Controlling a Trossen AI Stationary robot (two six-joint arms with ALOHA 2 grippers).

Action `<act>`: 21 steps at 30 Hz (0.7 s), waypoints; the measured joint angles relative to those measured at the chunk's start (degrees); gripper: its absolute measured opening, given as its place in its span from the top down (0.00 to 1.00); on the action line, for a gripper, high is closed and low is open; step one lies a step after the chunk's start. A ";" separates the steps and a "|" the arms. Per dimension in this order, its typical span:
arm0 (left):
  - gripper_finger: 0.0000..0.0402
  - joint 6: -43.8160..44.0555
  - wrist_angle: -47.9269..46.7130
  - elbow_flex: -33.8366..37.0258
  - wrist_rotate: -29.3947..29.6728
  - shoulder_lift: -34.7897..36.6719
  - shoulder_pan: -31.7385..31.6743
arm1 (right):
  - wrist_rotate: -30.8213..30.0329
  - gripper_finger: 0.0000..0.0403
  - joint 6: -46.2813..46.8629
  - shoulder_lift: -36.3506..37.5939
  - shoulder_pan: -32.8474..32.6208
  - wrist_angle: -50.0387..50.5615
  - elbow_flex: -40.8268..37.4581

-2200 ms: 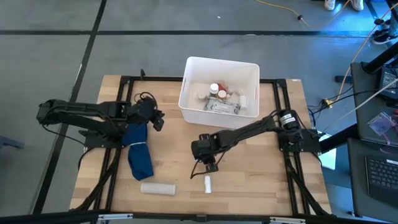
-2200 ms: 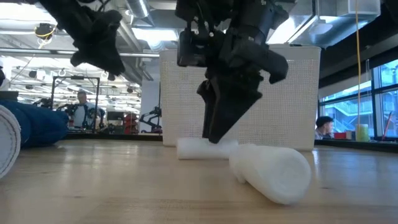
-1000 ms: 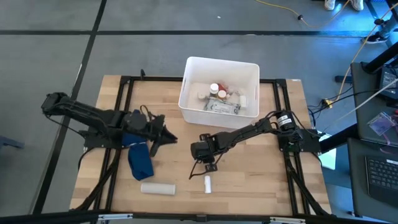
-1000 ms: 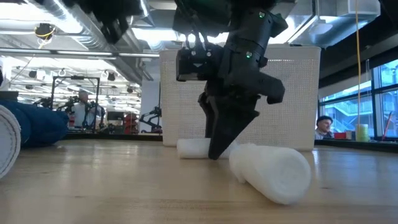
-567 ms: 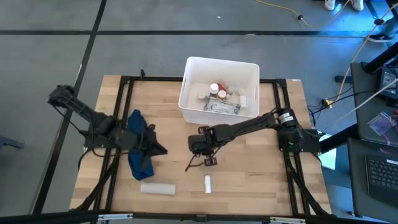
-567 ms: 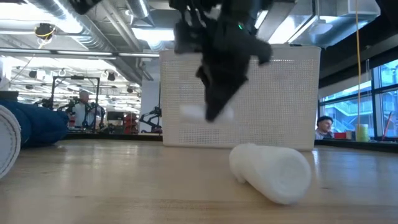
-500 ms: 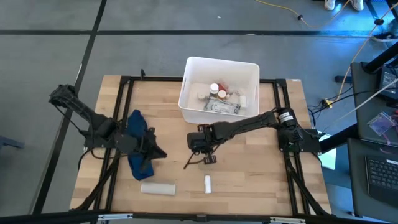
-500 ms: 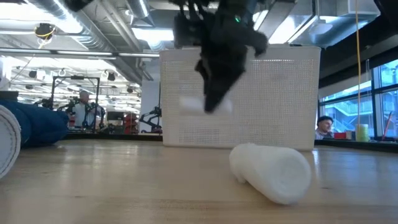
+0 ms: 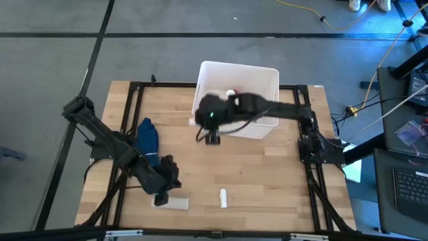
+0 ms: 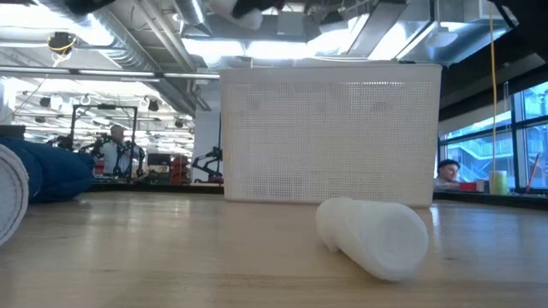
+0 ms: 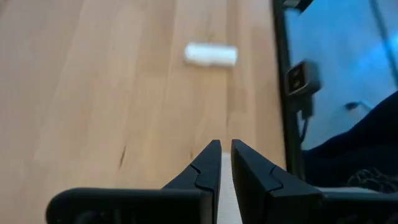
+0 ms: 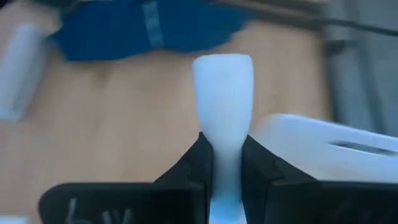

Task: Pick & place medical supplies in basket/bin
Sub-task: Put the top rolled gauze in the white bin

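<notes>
My right gripper (image 12: pixel 225 163) pinches a white tube (image 12: pixel 222 93) at the bin's (image 9: pixel 266 75) left edge; my left gripper (image 11: pixel 225 155), closed, hovers near the table's (image 9: pixel 267 181) front edge. No readable labels.

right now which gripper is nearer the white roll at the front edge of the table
Left. The left gripper is hovering above the white roll. The right gripper is far across the table beside the white bin, holding a white tube.
</notes>
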State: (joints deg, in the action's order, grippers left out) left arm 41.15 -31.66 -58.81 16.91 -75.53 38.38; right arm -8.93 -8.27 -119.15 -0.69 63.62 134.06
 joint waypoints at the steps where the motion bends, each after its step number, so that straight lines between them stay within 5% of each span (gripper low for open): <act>1: 0.92 1.36 -0.66 -0.02 -0.31 -0.95 0.23 | -1.89 0.88 0.00 0.14 0.88 0.73 1.12; 13: 0.92 9.15 -4.17 0.04 -5.78 -10.62 2.73 | -4.70 0.87 2.19 3.34 16.99 9.25 -4.53; 21: 0.92 13.30 -4.03 0.02 -9.70 -13.18 4.76 | 4.29 0.87 1.90 3.34 23.94 1.45 -15.03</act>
State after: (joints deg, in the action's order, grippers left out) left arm 54.45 -35.69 -58.78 7.21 -88.71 43.14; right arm -4.64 -6.37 -115.81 23.24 65.07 119.03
